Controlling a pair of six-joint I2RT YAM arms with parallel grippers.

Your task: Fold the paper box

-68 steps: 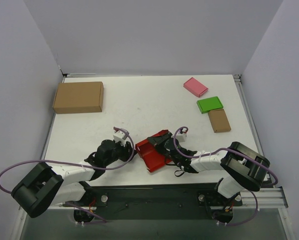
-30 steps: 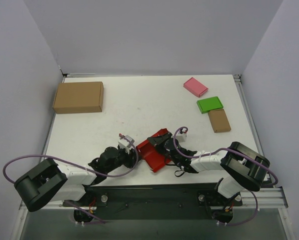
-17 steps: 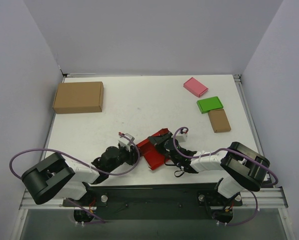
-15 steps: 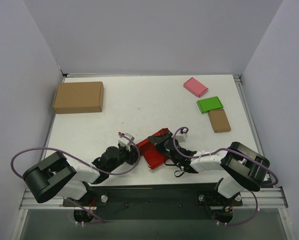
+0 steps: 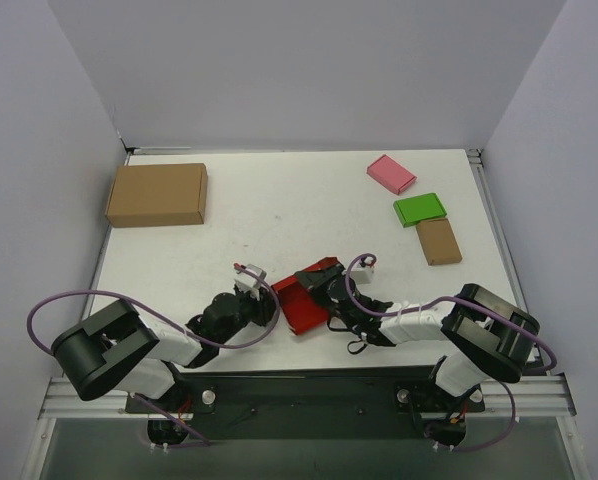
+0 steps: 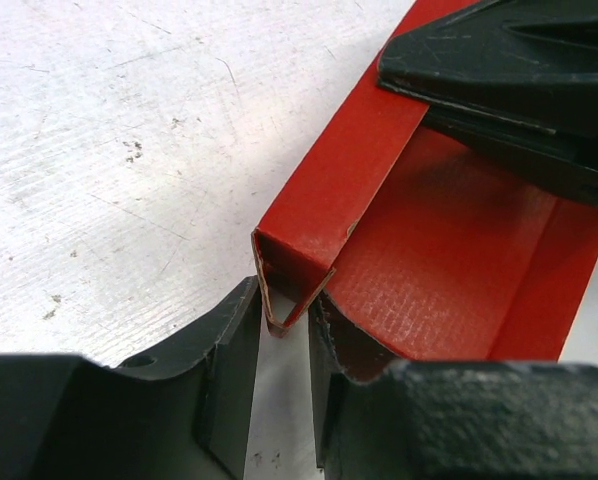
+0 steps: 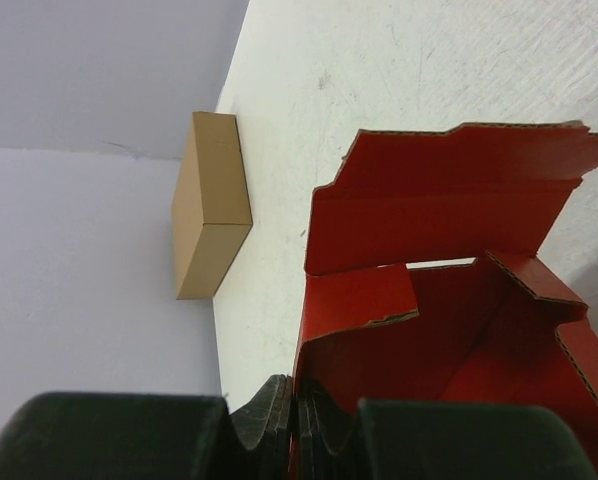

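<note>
the red box (image 5: pixel 301 302) lies open on the table (image 5: pixel 309 215) near the front edge, between the two arms. the left gripper (image 6: pixel 282 312) is at the box's left corner, its jaws narrowed onto the folded card there so that the corner sits pinched between the fingers. the right gripper (image 7: pixel 297 405) is clenched on a side wall of the box, whose flaps stand up. a brown carton (image 5: pixel 157 194) sits well apart at the far left.

Boxes on a white table (image 5: pixel 299 210).
A large brown carton (image 5: pixel 157 194) lies far left; far right, a pink flat box (image 5: pixel 391 173), a green flat box (image 5: pixel 420 209) and a small brown flat box (image 5: pixel 438 241) sit in a row (the last two just beside each other).
</note>
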